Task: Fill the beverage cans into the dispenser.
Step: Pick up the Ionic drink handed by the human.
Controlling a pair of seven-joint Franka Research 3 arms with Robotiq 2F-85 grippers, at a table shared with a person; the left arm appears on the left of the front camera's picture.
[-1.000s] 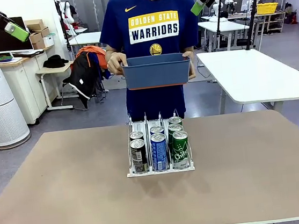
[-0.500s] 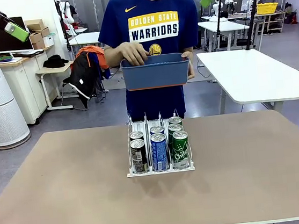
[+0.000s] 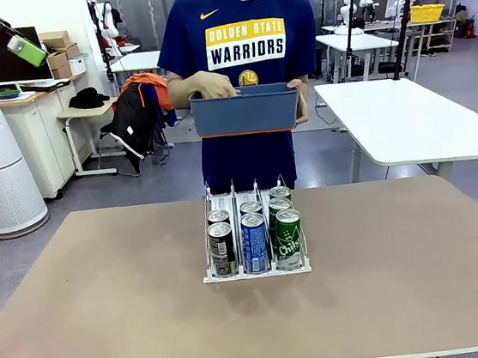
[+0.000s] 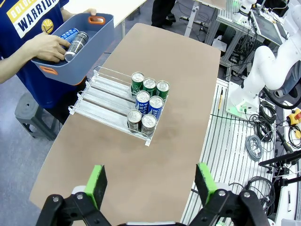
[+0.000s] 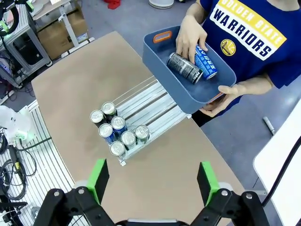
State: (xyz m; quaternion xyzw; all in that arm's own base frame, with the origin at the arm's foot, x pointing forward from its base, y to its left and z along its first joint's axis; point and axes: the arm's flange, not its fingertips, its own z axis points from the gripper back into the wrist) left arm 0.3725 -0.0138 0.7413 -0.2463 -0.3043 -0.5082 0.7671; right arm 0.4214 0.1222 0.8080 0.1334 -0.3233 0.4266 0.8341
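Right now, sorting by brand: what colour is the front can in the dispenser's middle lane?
The can is blue, white lettering; clearest in front view.

Front level, both wrists above dispenser (image 4: 104, 96)

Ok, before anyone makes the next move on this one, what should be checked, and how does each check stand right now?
1. The left gripper is open and empty, above the table: ok.
2. The right gripper is open and empty: ok.
3. The dispenser has free lane room behind its seven upright cans: ok.
4. Next cans set out on the table: not ok. A black can and a blue can lie in the bin, which the person holds up at the far side.
5. The person's hand is clear of those two: not ok, it is on them.
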